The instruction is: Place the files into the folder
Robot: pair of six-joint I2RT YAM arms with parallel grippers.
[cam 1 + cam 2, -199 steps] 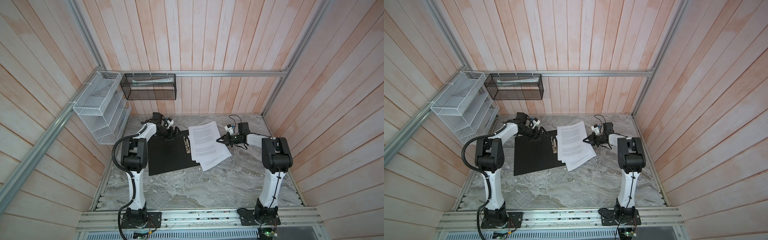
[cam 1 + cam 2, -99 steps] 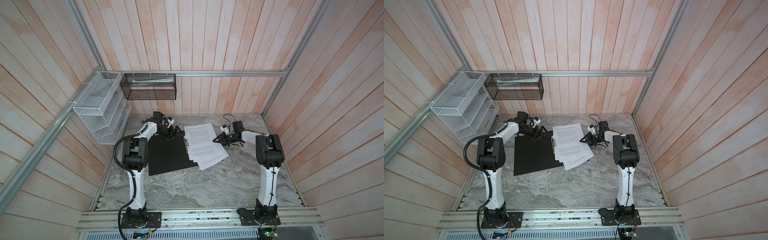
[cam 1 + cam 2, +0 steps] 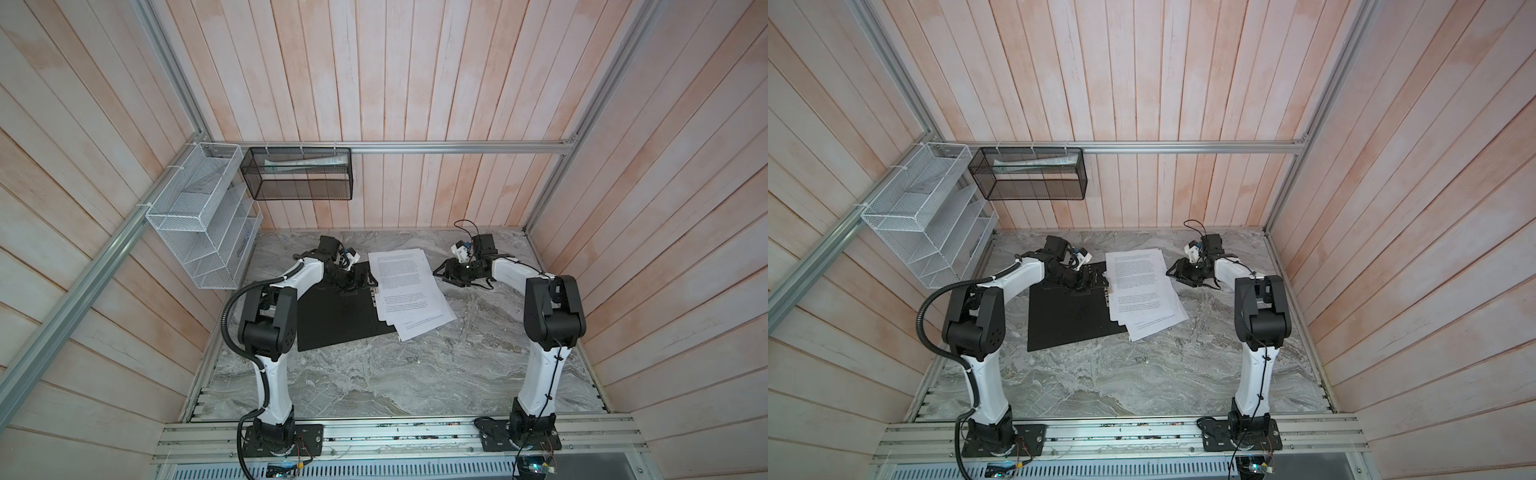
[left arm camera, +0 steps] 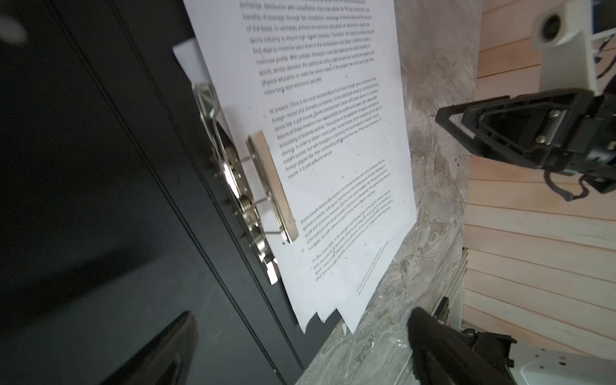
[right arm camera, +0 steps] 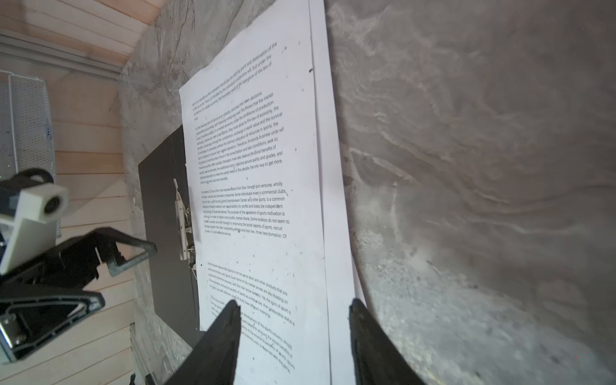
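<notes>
The folder lies open on the marble table, black inside up, its metal clip near the middle. The files, several fanned white printed sheets, lie flat across the folder's right half and spill over onto the table. My left gripper hovers open at the folder's far edge, beside the clip, holding nothing. Its fingers show in the right wrist view. My right gripper is open at the sheets' right edge, jaws apart over the paper.
A white wire mesh organizer hangs on the left wall. A black mesh basket hangs on the back wall. The marble table stretches toward the front aluminium rail, where both arm bases stand.
The right gripper pushed the sheets leftwards over the folder, then opened from shut and drew back slightly. The left arm moved towards the clip.
</notes>
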